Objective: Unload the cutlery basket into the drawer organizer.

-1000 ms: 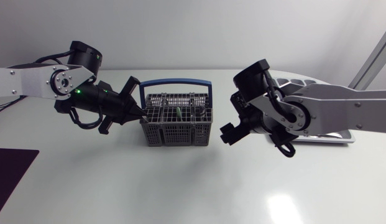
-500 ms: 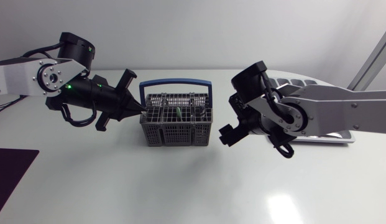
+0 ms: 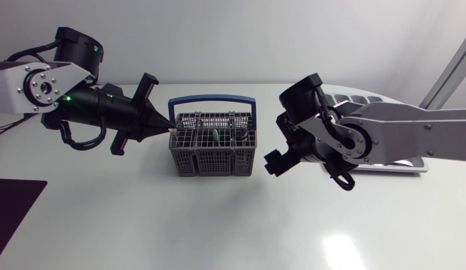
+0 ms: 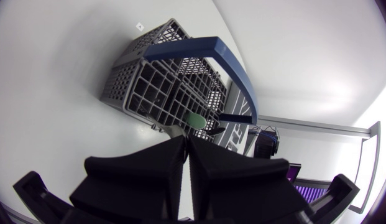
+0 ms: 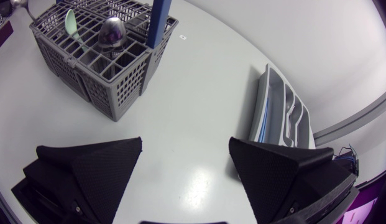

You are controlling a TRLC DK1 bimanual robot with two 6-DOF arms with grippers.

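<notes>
The grey plastic mesh cutlery basket (image 3: 214, 154) with its blue handle stands on the white table (image 3: 217, 225) between my arms. My left jaws, pressed together, nearly touch its rim; my right jaws hang spread, farther off. A shiny metal spoon (image 5: 112, 31) stands upright inside.

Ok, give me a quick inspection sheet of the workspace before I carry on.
Surface: white table, glossy.
Job's things: cutlery basket upright, green spoon and metal spoon inside; drawer organizer by right arm.
Clutter: dark patch at table's left edge.
Grippers: left gripper shut, pointing at basket's left side; right gripper open, empty.
Cables: left arm's cable, right arm's cable, both off the basket.
Surroundings: white wall, grey metal post behind right arm.
</notes>
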